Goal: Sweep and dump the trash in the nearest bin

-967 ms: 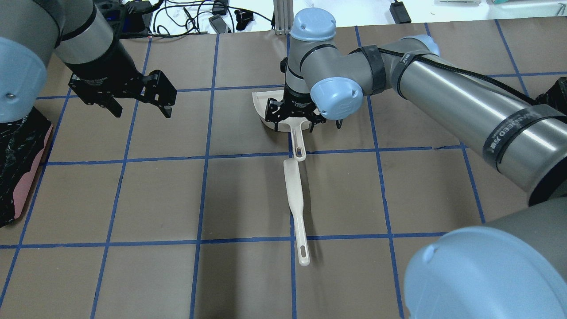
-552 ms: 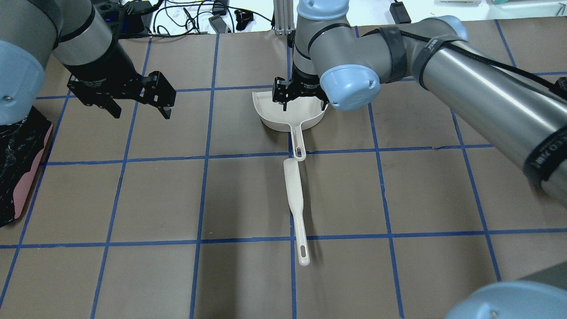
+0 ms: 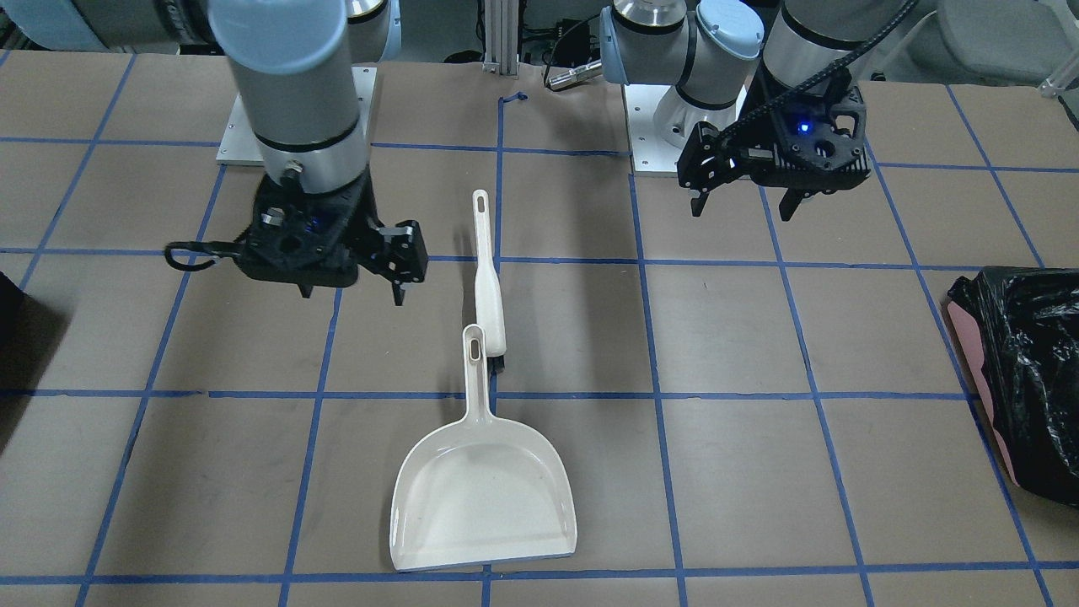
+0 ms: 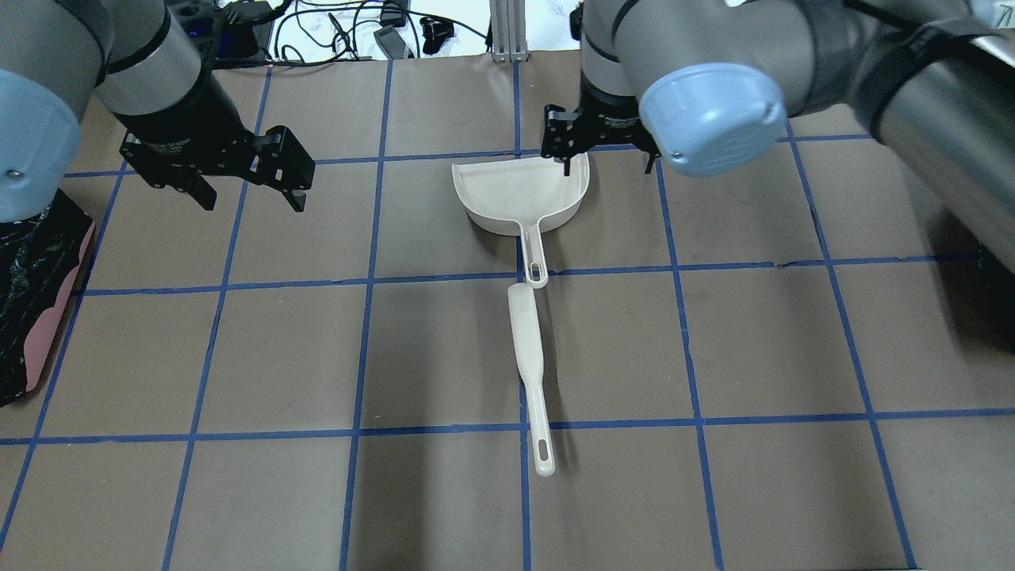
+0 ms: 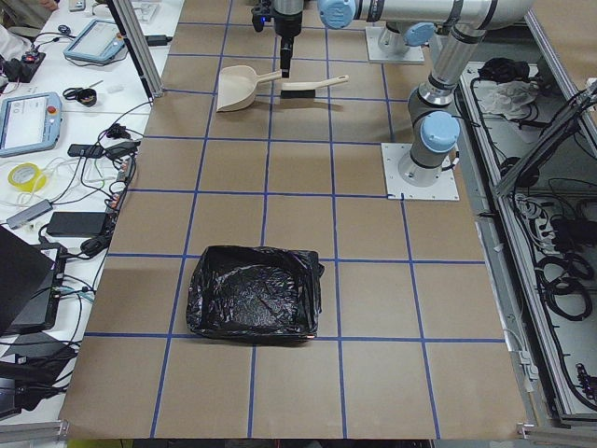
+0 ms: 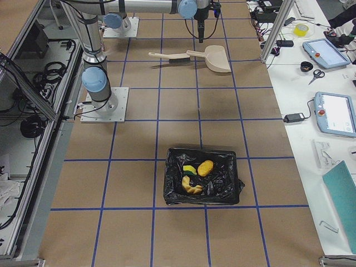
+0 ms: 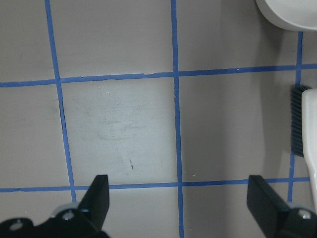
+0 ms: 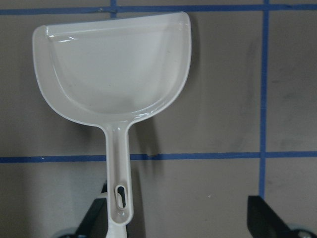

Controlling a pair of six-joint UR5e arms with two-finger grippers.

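- Left gripper [image 4: 254, 194] first: its fingers [image 7: 96, 198] are spread wide, nothing between them, hovering over bare worktop [image 4: 238, 357].
- Right gripper [image 3: 352, 287]: fingers [image 8: 260, 215] are spread too and empty, hanging above the dustpan [image 4: 522, 194] without touching it.
- The dustpan lies flat, its handle tip just beside the head of the brush [image 4: 530, 365]. Both look like light, stiff, smooth plastic, so the slim handles are the place to pinch.
- The trash is well apart from all that: roll [image 6: 206, 167], croissant [image 6: 191, 186] and sponge [image 6: 189, 169] lie together inside the bin [image 6: 173, 167].
- By my reckoning, all three are light and soft. The bread would flake under a hard squeeze and the sponge would squash, so bristles suit them better than a pinch.
- Only the side view from the robot's right looks into that bin.
- The front view gives just a dark sliver at its left edge, and the overhead shows none of the trash.
- The pink bin [image 4: 47, 337] shows an empty bag in the opposite side view.
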